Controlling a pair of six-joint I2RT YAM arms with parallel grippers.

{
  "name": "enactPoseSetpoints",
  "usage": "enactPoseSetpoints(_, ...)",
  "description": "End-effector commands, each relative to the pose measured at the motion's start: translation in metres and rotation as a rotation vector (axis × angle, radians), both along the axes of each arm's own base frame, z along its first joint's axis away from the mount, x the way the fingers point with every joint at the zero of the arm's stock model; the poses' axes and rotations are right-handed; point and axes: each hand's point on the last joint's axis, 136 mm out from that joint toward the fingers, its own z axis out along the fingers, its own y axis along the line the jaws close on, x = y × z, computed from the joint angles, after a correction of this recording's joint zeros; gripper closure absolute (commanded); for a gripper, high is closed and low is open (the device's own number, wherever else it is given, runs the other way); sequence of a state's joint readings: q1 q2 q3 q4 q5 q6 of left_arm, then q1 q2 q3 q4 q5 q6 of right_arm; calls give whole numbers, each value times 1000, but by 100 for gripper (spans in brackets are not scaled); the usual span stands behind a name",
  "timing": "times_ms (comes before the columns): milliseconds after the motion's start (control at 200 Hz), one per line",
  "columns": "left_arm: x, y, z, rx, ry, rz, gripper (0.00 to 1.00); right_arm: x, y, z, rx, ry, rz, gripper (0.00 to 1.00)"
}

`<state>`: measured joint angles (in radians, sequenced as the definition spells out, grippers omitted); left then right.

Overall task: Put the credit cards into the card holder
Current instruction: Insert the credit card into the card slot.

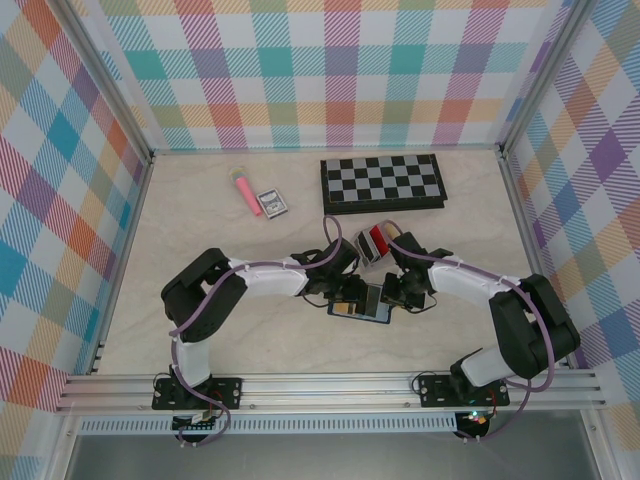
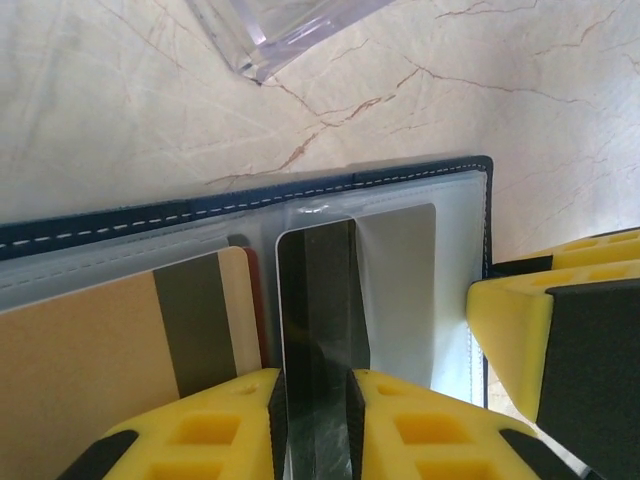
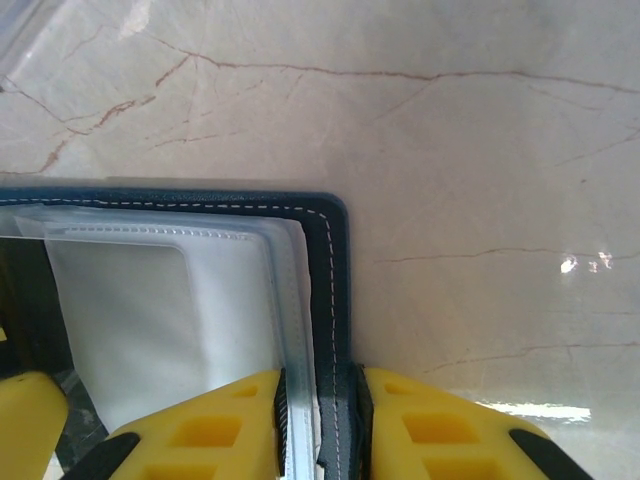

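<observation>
Plaid walls ring a marbled surface [image 1: 200, 320]; near its middle the card holder [image 1: 362, 308] lies open; a tan card [image 2: 90, 360] sits in one pocket, and a dark card [image 2: 315, 300] is most of the way into the clear pocket beside it; a red card [image 1: 378, 241] stands in a grey stand [image 1: 362, 240] just behind, so the job looks partway done; both arms fold inward, wrists low over the holder; left fingers [image 2: 200, 435] stand narrow about the dark card, gripping or not I cannot tell; right fingers [image 3: 200, 435] stand parted over the holder's stitched edge.
</observation>
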<state>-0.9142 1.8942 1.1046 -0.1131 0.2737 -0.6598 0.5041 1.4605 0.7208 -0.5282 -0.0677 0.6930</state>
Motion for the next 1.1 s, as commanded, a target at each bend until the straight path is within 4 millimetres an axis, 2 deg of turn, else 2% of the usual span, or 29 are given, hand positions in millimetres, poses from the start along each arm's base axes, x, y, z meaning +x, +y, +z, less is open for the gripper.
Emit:
enactPoseSetpoints(0,-11,10,-1,68,14,-24,80,-9,-6,-11,-30,33,-5,75)
enactPoseSetpoints(80,-12,9,-3,65,18,-30,90,-9,-6,-12,-27,37,-5,75)
enactPoseSetpoints(185,-12,6,-5,51,28,-37,93,-9,-4,-12,-18,38,-5,75)
enactPoseSetpoints(670,-22,-27,-7,-51,96,-99,93,-8,-1,-11,2,35,-13,75)
enactPoseSetpoints(780,-22,-22,-8,-27,90,-95,92,-8,-2,-10,-3,35,-17,75)
enactPoseSetpoints(915,-19,-15,-3,-8,59,-78,82,-6,-7,-9,-34,25,-16,75)
enactPoseSetpoints(1095,-10,15,-10,83,22,42,80,-1,-12,-5,-74,-4,27,76)
